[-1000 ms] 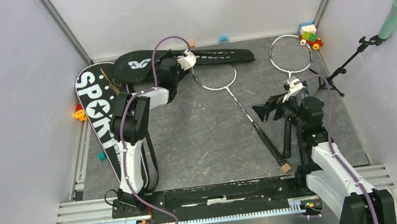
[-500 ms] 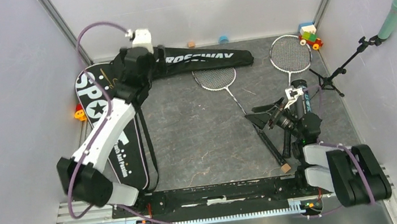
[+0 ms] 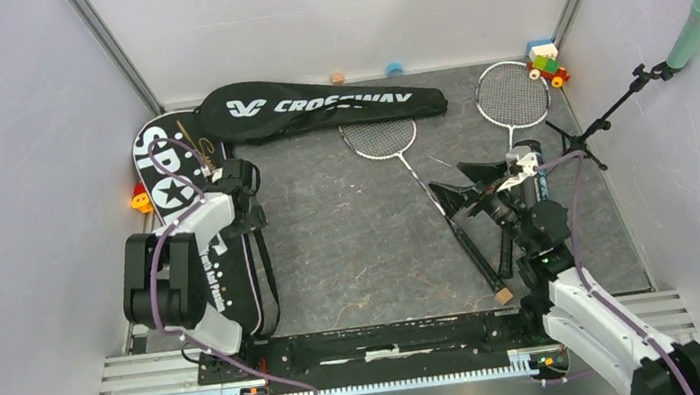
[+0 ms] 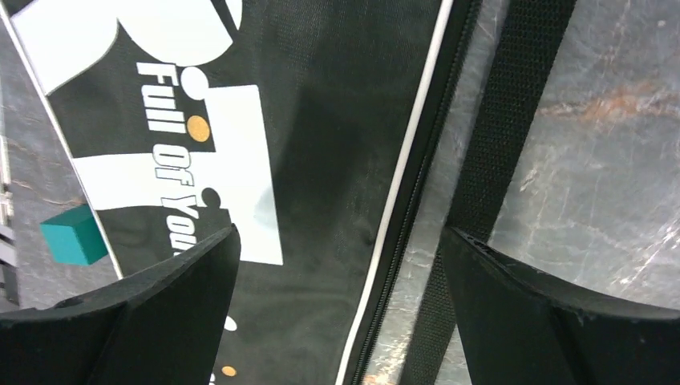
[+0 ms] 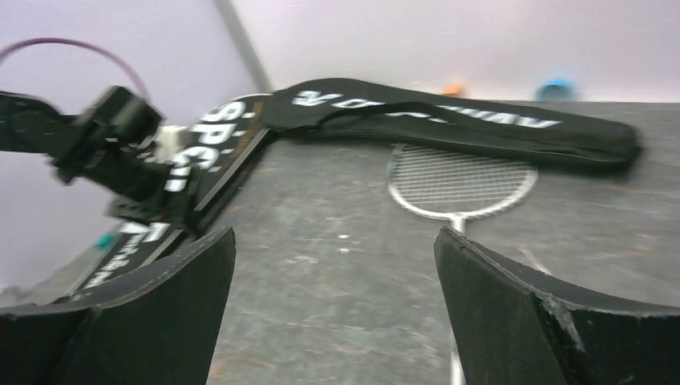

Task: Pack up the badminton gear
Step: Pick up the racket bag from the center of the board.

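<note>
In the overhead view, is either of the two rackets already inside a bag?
No: both lie on the table, one racket partly under the CROSSWAY bag, the other racket near the far right corner.

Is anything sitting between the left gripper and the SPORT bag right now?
Nothing visible does. The open left gripper hangs directly over the SPORT bag at its zipper edge, with the strap lying alongside.

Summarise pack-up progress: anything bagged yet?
Done: nothing visibly. Both thin stringed rackets lie on the grey table outside the black CROSSWAY racket bag and black SPORT racket bag. In hand: nothing; left gripper is open above the SPORT bag's zipper edge, right gripper open, empty. Left: bag the rackets, pack the long black tube.
</note>
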{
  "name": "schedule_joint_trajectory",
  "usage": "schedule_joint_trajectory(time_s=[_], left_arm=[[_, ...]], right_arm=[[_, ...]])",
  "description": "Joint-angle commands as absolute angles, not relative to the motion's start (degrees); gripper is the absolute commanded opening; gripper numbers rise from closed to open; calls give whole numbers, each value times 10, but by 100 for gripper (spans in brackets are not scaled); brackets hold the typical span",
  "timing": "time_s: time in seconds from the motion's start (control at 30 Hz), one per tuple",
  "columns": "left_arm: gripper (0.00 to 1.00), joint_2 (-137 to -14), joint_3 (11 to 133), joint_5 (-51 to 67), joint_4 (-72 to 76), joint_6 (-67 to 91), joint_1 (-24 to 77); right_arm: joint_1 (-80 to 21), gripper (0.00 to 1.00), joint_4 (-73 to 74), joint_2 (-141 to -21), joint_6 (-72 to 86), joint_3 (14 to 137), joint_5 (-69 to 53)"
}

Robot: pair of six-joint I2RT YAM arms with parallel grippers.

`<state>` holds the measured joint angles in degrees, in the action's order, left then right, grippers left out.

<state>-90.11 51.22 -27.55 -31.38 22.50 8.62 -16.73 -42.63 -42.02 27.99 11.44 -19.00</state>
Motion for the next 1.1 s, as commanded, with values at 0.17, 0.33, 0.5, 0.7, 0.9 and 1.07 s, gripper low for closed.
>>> schedule_joint_trajectory(time_s=[0.17, 0.33, 0.5, 0.7, 0.9, 1.07], left_arm=[[95, -1000, 560, -149, -260, 249, 8], [41, -1044, 584, -64, -249, 235, -25], [2, -1013, 575, -53, -253, 227, -29], [2, -758, 488, -24, -248, 270, -7], [2, -432, 484, -140, -293, 357, 36], [2, -394, 592, -126, -281, 324, 37]], right_arm=[[-178, 98, -337, -404, 200, 90, -61], [-177, 99, -362, -400, 226, 80, -98], [-176, 99, -361, -379, 233, 66, -85], [-177, 99, -495, -419, 271, 43, -251], [-177, 95, -530, -507, 313, 65, -319], [-177, 95, -495, -503, 292, 76, -301]])
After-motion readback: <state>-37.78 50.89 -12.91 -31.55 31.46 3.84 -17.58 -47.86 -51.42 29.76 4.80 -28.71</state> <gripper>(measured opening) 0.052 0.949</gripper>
